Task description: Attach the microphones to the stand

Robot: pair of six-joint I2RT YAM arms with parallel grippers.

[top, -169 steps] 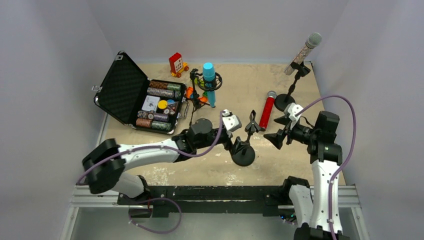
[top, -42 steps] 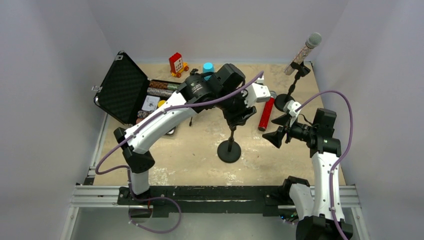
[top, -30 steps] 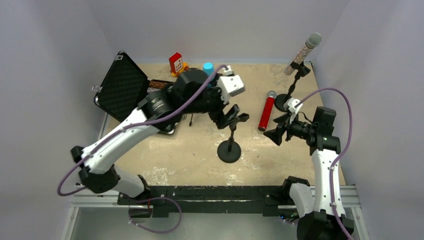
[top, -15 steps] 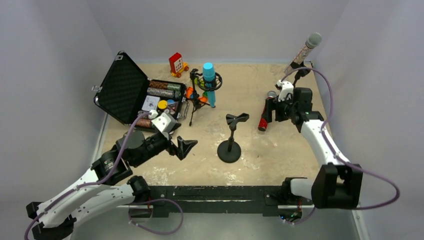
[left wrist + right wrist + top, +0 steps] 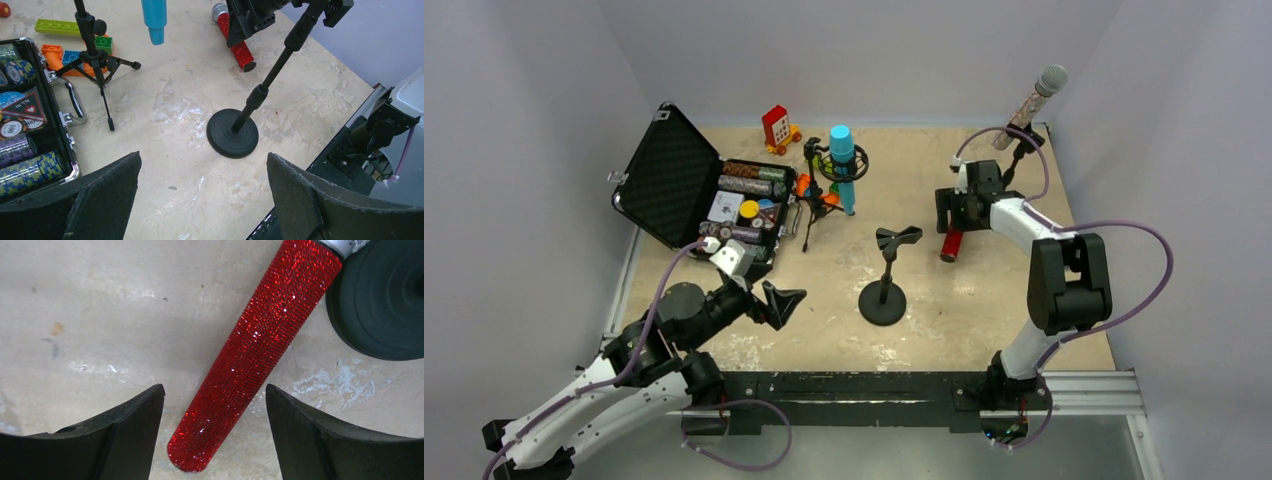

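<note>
The red glitter microphone lies on the table, its lower end showing in the top view. My right gripper is open right above it, one jaw on each side of its lower end, not touching; in the top view the gripper covers most of the mic. The empty black stand stands upright mid-table, its round base ahead of my open, empty left gripper. The cyan-blue microphone sits in a tripod stand. The silvery-pink microphone sits in the far right stand.
An open black case with poker chips lies at the left, its edge in the left wrist view. Toy bricks and a red toy lie at the back. The pink mic's stand base is right beside the red mic.
My left arm has let go of the middle stand, left it upright and drawn back to the near left. My right gripper has swung over to the red microphone and lowered around it.
</note>
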